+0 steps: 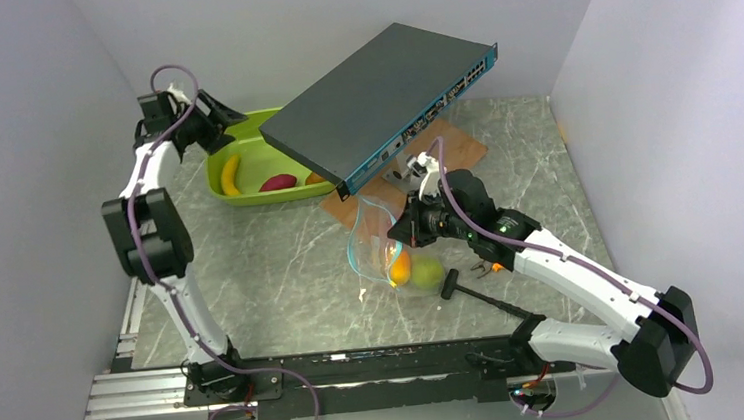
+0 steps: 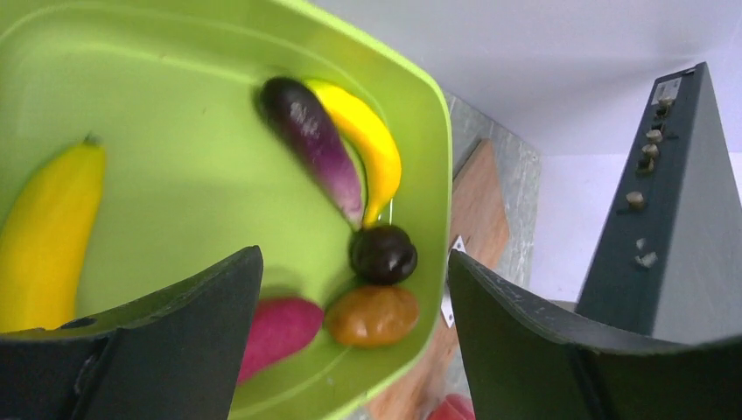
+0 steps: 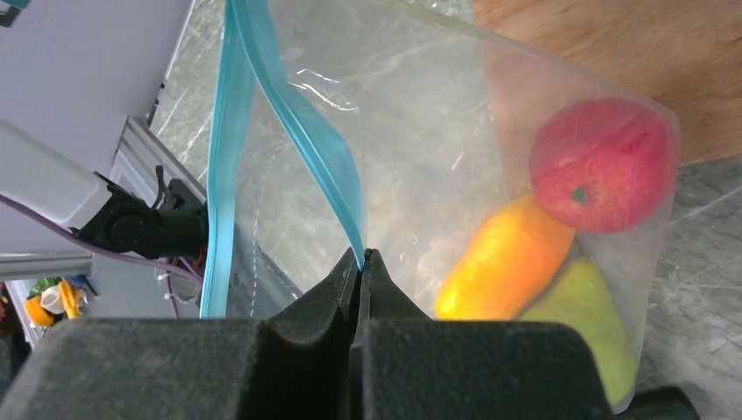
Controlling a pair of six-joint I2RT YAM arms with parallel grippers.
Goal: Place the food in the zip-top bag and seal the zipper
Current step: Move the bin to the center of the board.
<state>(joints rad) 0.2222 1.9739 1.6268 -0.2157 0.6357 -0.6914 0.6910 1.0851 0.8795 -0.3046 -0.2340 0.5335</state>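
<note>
Evidently mid-loading: zip-top bag (image 3: 420,131) was pinched at the zipper (image 3: 306,149) by the closed right tool (image 3: 361,255), three fruits (image 3: 604,166) inside. Left tool (image 2: 352,262) was held wide above tray (image 2: 175,70) food (image 2: 315,144); descent onto one piece was judged next.

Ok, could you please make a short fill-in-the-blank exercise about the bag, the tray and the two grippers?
1. The right gripper is ____ on the zip-top bag beside its teal zipper.
2. The bag holds ____ pieces of food, one a red apple.
3. The left gripper hangs ____ over the lime-green tray.
4. The tray holds ____ yellow bananas.
Missing words: shut, three, open, two.
</note>
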